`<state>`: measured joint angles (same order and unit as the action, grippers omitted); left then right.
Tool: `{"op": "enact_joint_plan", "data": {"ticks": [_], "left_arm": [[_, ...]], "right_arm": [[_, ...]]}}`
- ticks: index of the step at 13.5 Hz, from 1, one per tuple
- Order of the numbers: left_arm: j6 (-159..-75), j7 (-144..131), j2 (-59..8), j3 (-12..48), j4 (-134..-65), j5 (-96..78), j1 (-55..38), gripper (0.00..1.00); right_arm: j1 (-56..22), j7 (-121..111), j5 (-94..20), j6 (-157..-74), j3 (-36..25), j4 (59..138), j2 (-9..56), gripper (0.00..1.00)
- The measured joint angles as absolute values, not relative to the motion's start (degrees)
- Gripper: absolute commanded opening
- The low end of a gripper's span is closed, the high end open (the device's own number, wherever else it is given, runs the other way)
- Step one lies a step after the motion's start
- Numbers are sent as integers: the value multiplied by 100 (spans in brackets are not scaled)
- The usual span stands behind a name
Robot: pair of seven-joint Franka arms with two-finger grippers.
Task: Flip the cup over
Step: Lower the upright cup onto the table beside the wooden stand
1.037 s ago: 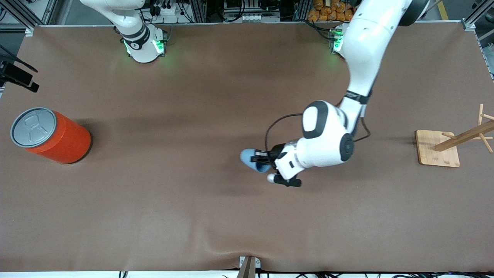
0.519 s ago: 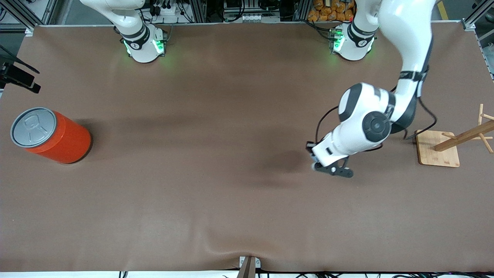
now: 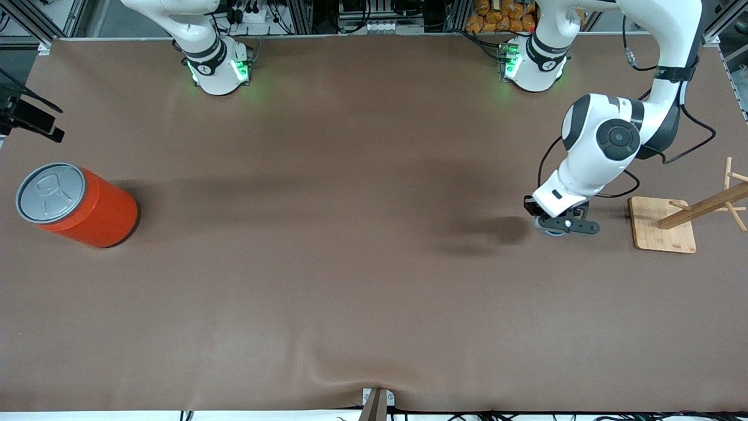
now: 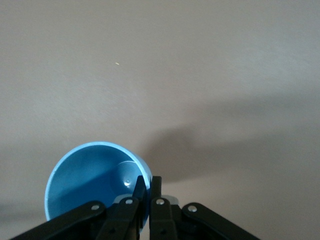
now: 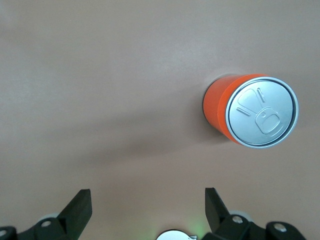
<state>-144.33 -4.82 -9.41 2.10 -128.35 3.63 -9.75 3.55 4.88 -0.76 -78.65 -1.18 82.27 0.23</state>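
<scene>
Small light-blue matte tapered cup (image 4: 95,180), mouth up, pinched at its thin rim by left gripper (image 4: 148,186) beside wooden rack base (image 3: 662,224); likely light, stiff, slippery; right gripper (image 5: 147,207) wide, empty, waiting.

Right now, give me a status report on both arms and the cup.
Left gripper shut on the blue cup's rim, mouth up, beside the wooden rack. Right gripper open, waiting above the orange can. Nothing in the way.

No readable text, label, brand or number shows on anything in these views.
</scene>
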Motion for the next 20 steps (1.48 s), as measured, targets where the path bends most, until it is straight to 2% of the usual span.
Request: {"op": "enact_joint_plan", "data": {"ticks": [3, 9, 10, 11, 12, 17, 20], "left_arm": [[-14992, -478, -963, 211, -13239, 378, -858, 0], [-15403, -482, -1198, 212, -13269, 378, -767, 0], [-15508, -482, -1282, 212, -13269, 378, -765, 20], [-15588, -484, -1336, 223, -13261, 378, -766, 53], [-15597, -495, -1344, 234, -13256, 378, -766, 100], [-15587, -497, -1327, 235, -13200, 378, -670, 100], [-15101, -496, -1164, 249, -13066, 379, -665, 100]], "right_arm": [[354, 488, -76, -7866, -118, 8227, 23, 100], [354, 488, -77, -7866, -117, 8227, 23, 100], [354, 488, -77, -7866, -117, 8227, 23, 100], [354, 488, -77, -7866, -117, 8227, 23, 100], [354, 488, -77, -7866, -117, 8227, 23, 100], [353, 488, -77, -7866, -116, 8227, 24, 100], [353, 488, -77, -7865, -116, 8227, 25, 100]]}}
